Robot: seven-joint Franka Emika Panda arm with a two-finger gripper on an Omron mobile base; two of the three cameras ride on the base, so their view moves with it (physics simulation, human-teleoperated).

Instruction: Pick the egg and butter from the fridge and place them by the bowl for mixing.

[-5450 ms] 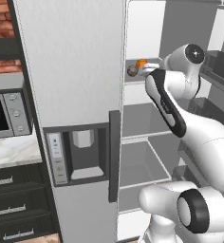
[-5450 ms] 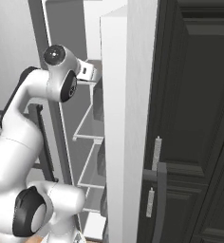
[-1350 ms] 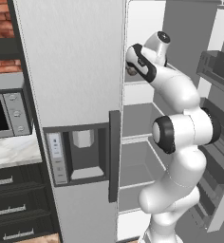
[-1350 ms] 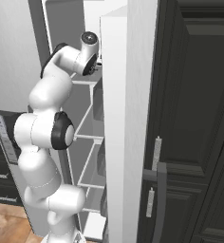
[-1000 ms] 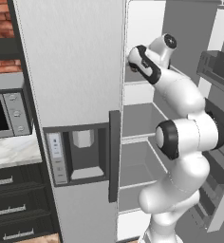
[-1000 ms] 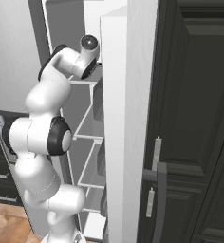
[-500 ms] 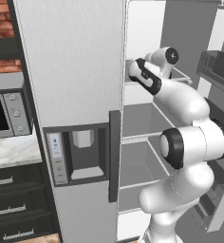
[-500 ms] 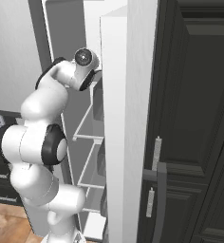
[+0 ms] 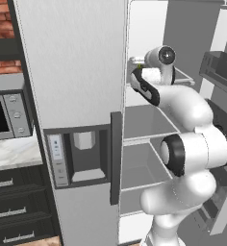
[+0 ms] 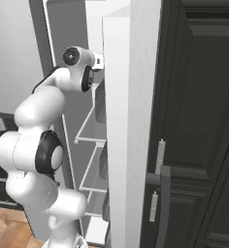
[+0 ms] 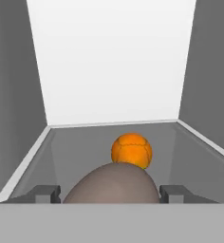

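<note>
The tall light-grey two-door fridge [image 9: 72, 72] stands with its left door shut and its right compartment open, white shelves showing inside; a recessed water dispenser panel [image 9: 81, 153] and a dark vertical handle [image 9: 116, 158] sit on the shut door; the white robot arm rises in front of the open compartment and reaches in at the level of an upper shelf [image 9: 182, 77].

In the hand view the pincer [image 11: 111, 192] lies low over that shelf's grey floor, its two small dark tips spread apart, one at each side of a smooth brownish-grey rounded egg [image 11: 113, 184]; the egg fills the space between the tips, but whether the tips press on it or stand just clear of it I cannot tell; the jaws are wide, not clenched. Just behind the egg, towards the white back wall of the fridge, sits a round orange fruit with a dimpled skin [image 11: 131, 150]; the two look near or touching, which one I cannot tell.

In the left base view the hand is turned into the shelf, and a bit of yellow-green shows just beside it at the shelf's edge, too small to name; the open fridge door with its grey bins [image 9: 219, 67] stands at the right; to the left of the fridge are a microwave [image 9: 5, 117], a pale marble table [image 9: 14, 151], dark drawers [image 9: 14, 202] and red brick wall [image 9: 2, 19].

In the right base view the arm bends into the fridge past the white edge of the open door [image 10: 119, 121]; a dark tall cabinet [image 10: 199, 121] stands to the right.
</note>
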